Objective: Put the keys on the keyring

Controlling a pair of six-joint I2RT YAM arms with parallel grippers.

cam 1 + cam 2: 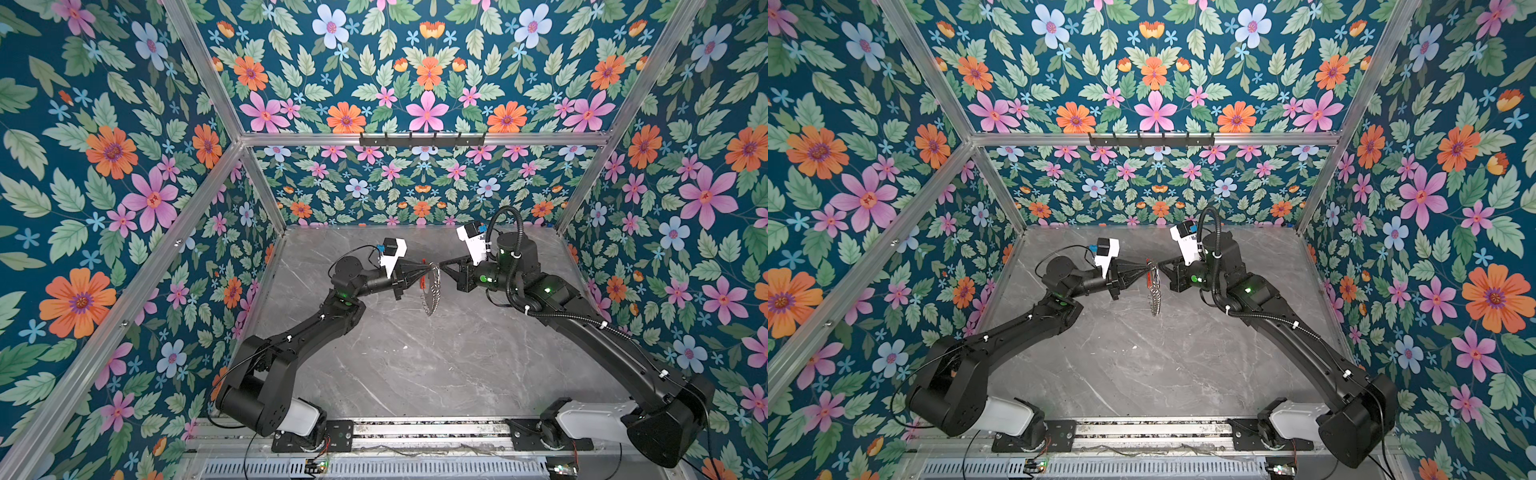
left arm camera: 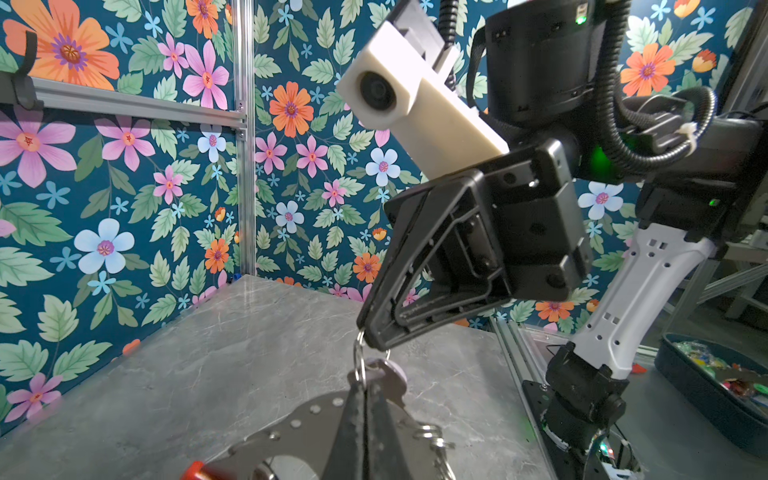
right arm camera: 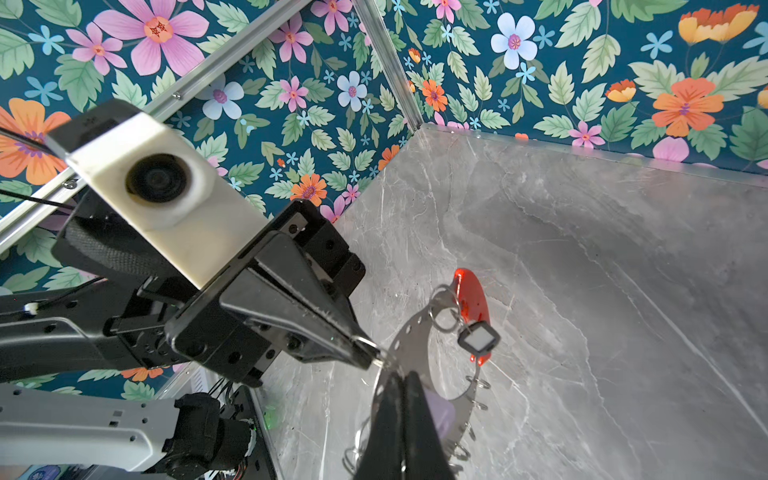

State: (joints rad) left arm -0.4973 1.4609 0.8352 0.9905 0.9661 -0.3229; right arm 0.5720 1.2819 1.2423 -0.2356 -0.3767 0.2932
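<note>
The keyring (image 1: 431, 293) (image 1: 1154, 293) hangs in the air over the table's middle, pinched between both grippers. It is a grey metal plate (image 2: 309, 413) with a red section (image 3: 469, 291) and small silver rings. My left gripper (image 2: 363, 395) (image 3: 370, 356) is shut at the plate's edge, on a silver split ring. My right gripper (image 3: 399, 390) (image 2: 369, 338) is shut on the other end of that ring. The key with the lilac tag (image 2: 400, 376) (image 3: 438, 409) hangs right at this spot. The key with the black-framed white tag (image 3: 478, 340) dangles from a ring beside the red section.
The grey marble table (image 1: 415, 365) is walled in by floral panels on three sides. A black hook rail (image 1: 422, 139) is fixed to the back wall. Outside the cell a dark bin (image 2: 706, 399) holds colourful bits.
</note>
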